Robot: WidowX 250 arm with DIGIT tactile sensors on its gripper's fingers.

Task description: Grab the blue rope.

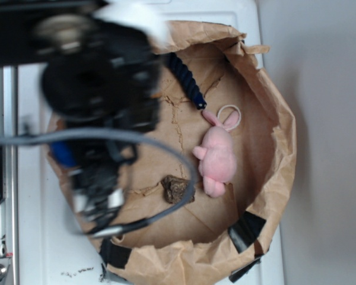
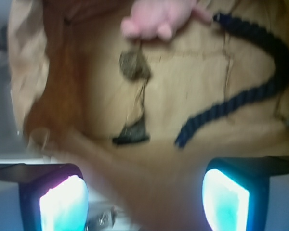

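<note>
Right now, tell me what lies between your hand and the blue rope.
Wrist view: between the open hand and the blue rope lies only the blurred rim of the paper bag, then bare bag wall.

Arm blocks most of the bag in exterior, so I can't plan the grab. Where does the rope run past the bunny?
Observer: In the wrist view, the blue rope starts by the pink bunny, bends in a hook and doubles back. Its other end lies at the edge of the bag floor nearest the gripper.
Operator: Tool on it?
Observer: No. The tool is open with no rope between its fingers. The rope lies ahead of it, apart.
Operator: Anything lying over the rope?
Observer: Nothing. A dark lump and a black scrap lie beside it, not touching.
</note>
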